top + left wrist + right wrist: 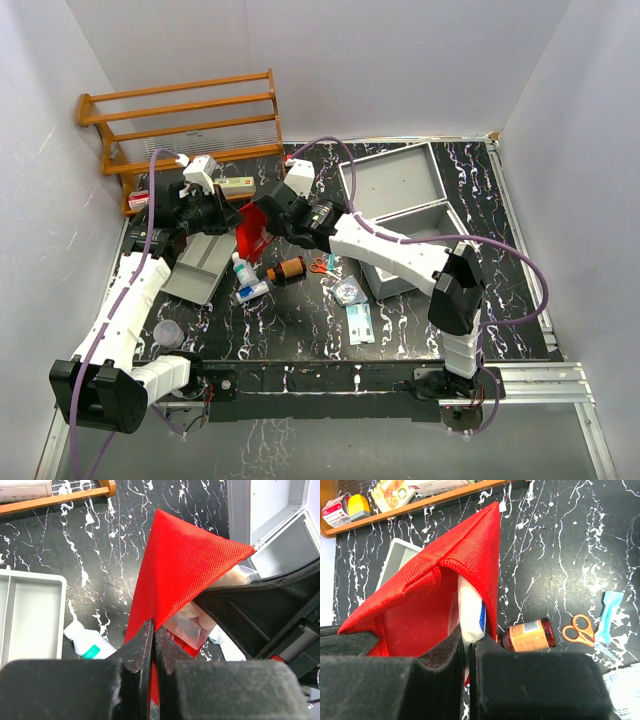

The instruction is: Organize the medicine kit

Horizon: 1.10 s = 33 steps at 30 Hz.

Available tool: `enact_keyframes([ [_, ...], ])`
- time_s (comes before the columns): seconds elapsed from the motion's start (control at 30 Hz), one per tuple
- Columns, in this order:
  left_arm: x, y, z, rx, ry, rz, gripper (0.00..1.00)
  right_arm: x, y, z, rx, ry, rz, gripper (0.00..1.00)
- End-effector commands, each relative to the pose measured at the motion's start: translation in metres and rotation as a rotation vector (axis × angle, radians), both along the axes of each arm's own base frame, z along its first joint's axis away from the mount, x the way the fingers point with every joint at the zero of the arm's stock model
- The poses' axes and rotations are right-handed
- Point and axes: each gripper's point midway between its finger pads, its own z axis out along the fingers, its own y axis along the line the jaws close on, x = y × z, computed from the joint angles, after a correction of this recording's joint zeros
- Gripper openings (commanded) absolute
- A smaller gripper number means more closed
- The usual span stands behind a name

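A red fabric pouch (pixel 252 232) hangs above the table's left middle, held between both grippers. My left gripper (pixel 232 216) is shut on the pouch's red edge (pixel 185 565), jaws pinched on the fabric at the fingertips (pixel 153 630). My right gripper (pixel 273 222) is shut on a white packet with blue print (pixel 471 611) that sits in the pouch's open mouth (pixel 445 570); its jaws (pixel 466 647) are pressed together on the packet's end. A clear packet (pixel 200 622) shows inside the pouch.
An amber bottle (pixel 288 270), orange scissors (pixel 320 266), white tubes (pixel 245 275) and flat packets (pixel 358 320) lie below the pouch. A grey tray (pixel 200 265) is left, an open grey case (pixel 400 190) right, a wooden rack (pixel 190 130) behind.
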Motion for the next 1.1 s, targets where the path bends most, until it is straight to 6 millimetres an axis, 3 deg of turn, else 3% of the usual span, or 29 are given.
enact_keyframes([
  [0.0,0.001,-0.003,0.011,-0.004,-0.063,-0.021,0.0,0.003,-0.005,0.042,0.011,-0.062,0.006,0.0],
  [0.27,-0.006,-0.015,0.014,-0.05,-0.066,-0.089,0.0,-0.01,0.043,0.045,0.129,0.006,0.187,0.02],
  [0.4,-0.01,-0.018,0.015,-0.068,-0.06,-0.109,0.0,0.003,0.041,0.038,0.106,-0.01,0.127,0.08],
  [0.63,-0.014,-0.022,0.016,-0.09,-0.042,-0.122,0.0,0.026,0.032,0.026,0.083,-0.03,0.016,0.07],
  [0.87,-0.015,-0.022,0.012,-0.098,-0.01,-0.114,0.0,0.043,0.019,0.031,0.096,-0.066,-0.074,0.05],
  [1.07,-0.013,-0.022,0.01,-0.116,0.05,-0.081,0.0,0.042,0.026,0.041,0.166,-0.122,-0.025,0.05],
])
